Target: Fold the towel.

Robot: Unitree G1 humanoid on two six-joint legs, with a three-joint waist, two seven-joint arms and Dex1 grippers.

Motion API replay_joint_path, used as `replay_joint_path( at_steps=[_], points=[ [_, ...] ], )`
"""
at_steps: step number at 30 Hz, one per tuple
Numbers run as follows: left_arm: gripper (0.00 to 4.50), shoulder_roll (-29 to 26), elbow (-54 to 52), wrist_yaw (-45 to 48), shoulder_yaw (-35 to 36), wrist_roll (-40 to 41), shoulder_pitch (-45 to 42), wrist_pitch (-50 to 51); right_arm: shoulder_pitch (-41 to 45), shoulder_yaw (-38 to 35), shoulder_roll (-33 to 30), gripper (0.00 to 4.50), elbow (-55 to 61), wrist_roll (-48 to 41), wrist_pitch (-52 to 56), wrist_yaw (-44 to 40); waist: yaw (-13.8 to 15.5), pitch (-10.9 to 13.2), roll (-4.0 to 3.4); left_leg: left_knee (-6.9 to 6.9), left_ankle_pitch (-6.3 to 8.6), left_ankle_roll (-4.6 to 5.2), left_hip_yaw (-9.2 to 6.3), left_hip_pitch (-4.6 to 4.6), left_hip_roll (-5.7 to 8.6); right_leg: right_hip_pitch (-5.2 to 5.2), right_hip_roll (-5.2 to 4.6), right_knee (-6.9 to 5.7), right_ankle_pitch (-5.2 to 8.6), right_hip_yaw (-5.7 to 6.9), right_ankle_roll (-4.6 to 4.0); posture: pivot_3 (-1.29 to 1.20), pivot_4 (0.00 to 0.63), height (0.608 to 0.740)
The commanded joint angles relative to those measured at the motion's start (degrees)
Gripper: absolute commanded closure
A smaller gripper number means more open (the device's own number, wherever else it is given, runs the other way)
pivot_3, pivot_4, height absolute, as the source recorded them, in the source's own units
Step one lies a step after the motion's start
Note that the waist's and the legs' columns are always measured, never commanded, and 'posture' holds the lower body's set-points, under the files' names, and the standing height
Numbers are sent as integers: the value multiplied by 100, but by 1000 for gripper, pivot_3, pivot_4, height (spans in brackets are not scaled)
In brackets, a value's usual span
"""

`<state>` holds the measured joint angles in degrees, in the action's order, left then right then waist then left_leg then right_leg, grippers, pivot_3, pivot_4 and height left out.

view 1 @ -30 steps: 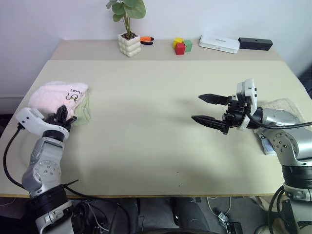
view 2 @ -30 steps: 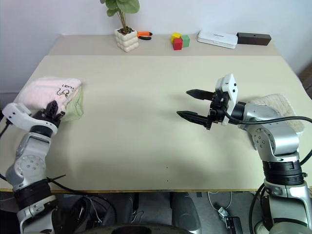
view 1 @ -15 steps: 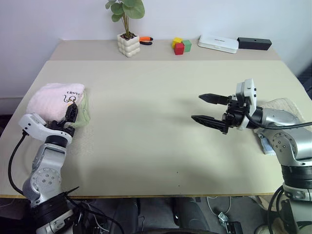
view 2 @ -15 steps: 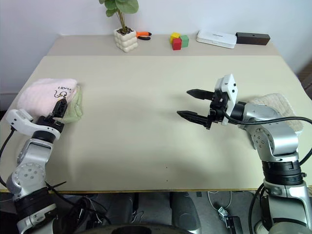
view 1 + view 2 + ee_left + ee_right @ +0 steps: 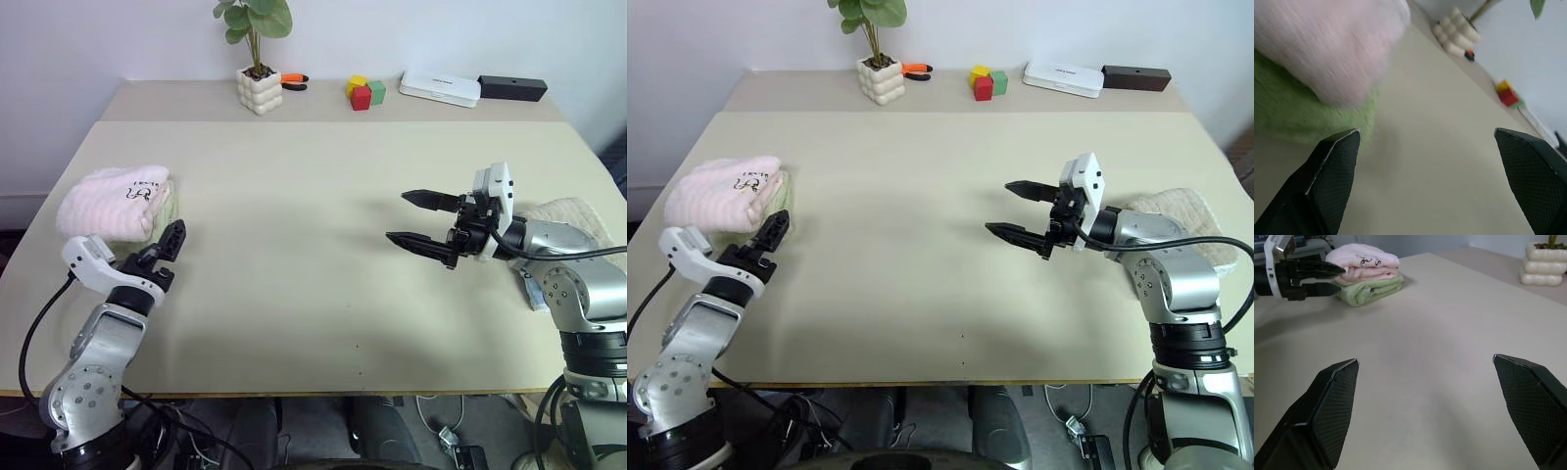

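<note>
The towel (image 5: 113, 199) is pale pink and lies folded at the table's left edge, stacked on a light green towel (image 5: 167, 217). A small dark printed mark faces up on it. My left gripper (image 5: 167, 251) is open and empty, just in front of and to the right of the stack, clear of it. In the left wrist view the towel (image 5: 1327, 44) and the green towel (image 5: 1293, 112) lie ahead of the spread fingers. My right gripper (image 5: 397, 216) hovers open and empty over the table's right half, pointing left; its wrist view shows the towel (image 5: 1364, 262) far off.
A beige towel (image 5: 573, 211) lies by my right arm at the table's right edge. Along the back stand a potted plant (image 5: 259, 88), an orange-handled tool (image 5: 294, 81), coloured blocks (image 5: 364, 92), a white box (image 5: 440, 88) and a black box (image 5: 512, 88). The table (image 5: 294, 294) is bare in the middle.
My left gripper opened, let go of the pink towel and drew back from the stack toward the table's middle. The right arm stayed put.
</note>
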<state>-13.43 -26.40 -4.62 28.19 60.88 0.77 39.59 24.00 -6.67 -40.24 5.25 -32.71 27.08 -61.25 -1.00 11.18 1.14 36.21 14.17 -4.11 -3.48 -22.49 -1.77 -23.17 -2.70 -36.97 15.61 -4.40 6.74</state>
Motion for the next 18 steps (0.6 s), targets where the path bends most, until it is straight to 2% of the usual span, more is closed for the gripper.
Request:
replay_joint_path(
  at_steps=[1, 3, 6, 10, 15, 18],
  points=[
    [24, -385, -610, 580, -867, -541, 217, 40, 17, -174, -29, 0, 40, -97, -53, -22, 2, 0, 0, 0, 0, 0, 0, 0, 0, 0, 0, 1, 1, 0, -1, 0, 150, 740],
    [24, -719, -827, 998, -1485, -981, 75, -47, -18, -228, -40, 0, 91, -148, -15, -10, 15, 0, 0, 0, 0, 0, 1, -1, 1, -1, 0, 1, 8, -1, -14, 0, 150, 740],
    [24, -985, -736, 1362, -1832, -1307, -558, -260, -76, -390, -33, 0, 164, -281, -13, -16, 20, 0, 0, 1, 0, 0, 2, -1, 1, 0, 0, 3, 9, -1, -17, 0, 150, 740],
    [24, -1510, 44, 2093, -1913, -1945, -1446, -667, -196, -534, -120, 0, 204, -392, -58, -114, -8, -2, -4, -2, 0, 0, 1, 0, 0, -1, 4, 1, 8, -1, -16, 0, 150, 740],
    [24, -2368, 858, 3864, -2242, -2578, -1842, -1412, -244, -607, -172, 0, 195, -365, -194, -209, -87, 1, -7, -9, 1, 1, 5, 2, -1, -6, 5, 1, 1, -4, -3, 0, 150, 740],
    [24, -2576, 1328, 4620, -2425, -2909, -2019, -1913, -285, -604, -133, 0, 358, -367, -259, -176, -111, 2, -7, -7, 1, 1, 7, -2, -1, -7, 3, 4, 1, -4, -2, 0, 150, 740]
  ],
)
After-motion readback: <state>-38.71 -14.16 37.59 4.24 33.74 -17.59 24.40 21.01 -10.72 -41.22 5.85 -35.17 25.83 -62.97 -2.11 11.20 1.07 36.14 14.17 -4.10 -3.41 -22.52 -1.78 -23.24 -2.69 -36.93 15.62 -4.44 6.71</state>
